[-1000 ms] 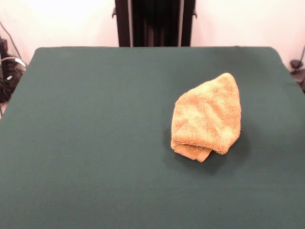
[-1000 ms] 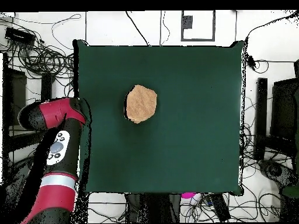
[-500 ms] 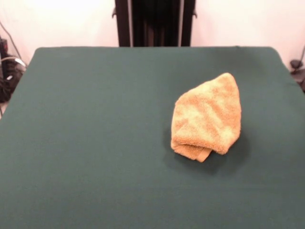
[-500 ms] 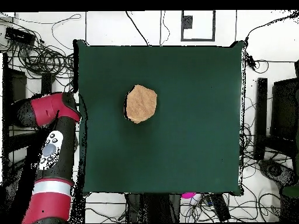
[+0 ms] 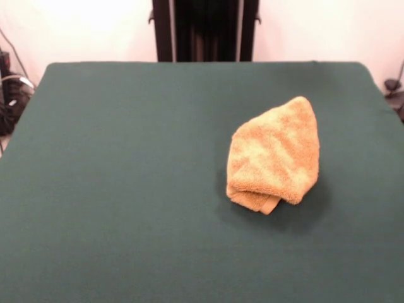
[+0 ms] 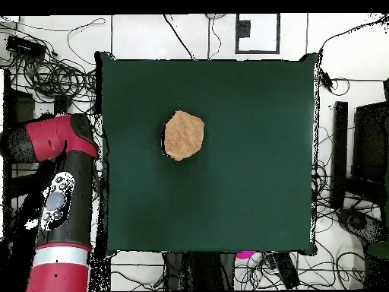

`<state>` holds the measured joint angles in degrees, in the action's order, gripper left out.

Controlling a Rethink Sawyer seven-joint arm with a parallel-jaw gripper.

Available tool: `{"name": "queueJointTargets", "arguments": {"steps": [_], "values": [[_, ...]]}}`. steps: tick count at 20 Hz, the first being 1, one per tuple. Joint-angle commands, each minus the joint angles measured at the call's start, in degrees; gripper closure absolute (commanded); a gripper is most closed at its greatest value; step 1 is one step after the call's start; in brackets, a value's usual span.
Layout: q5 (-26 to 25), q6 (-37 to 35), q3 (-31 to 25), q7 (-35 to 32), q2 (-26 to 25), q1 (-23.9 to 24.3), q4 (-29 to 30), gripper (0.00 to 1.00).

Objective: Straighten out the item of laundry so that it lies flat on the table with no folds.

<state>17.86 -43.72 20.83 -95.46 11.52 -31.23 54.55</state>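
Note:
The mustard-yellow towel (image 5: 274, 154) lies crumpled and folded over itself on the dark green table (image 5: 126, 189), right of centre in the front view. Its rolled edge faces the camera there. In the overhead view the towel (image 6: 184, 135) is a rounded lump left of the middle of the table (image 6: 251, 175). The red and black arm (image 6: 57, 190) stands drawn back beside the table's left edge in the overhead view, away from the towel. The gripper itself shows in neither view.
The robot's black pedestal (image 5: 205, 30) stands behind the table's far edge. Tangled cables (image 6: 53, 76) and dark equipment (image 6: 365, 152) lie on the floor around the table.
In the overhead view the arm has swung further left, off the table's left edge. The towel has not moved.

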Motion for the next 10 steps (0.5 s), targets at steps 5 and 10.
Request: {"name": "queueJointTargets", "arguments": {"steps": [5,10], "values": [[-2.0,2.4,-5.2,-9.5,0.7,-1.4,6.0,0.00],[-2.0,2.1,-3.4,-12.7,-2.0,-4.1,0.8,0.00]]}}
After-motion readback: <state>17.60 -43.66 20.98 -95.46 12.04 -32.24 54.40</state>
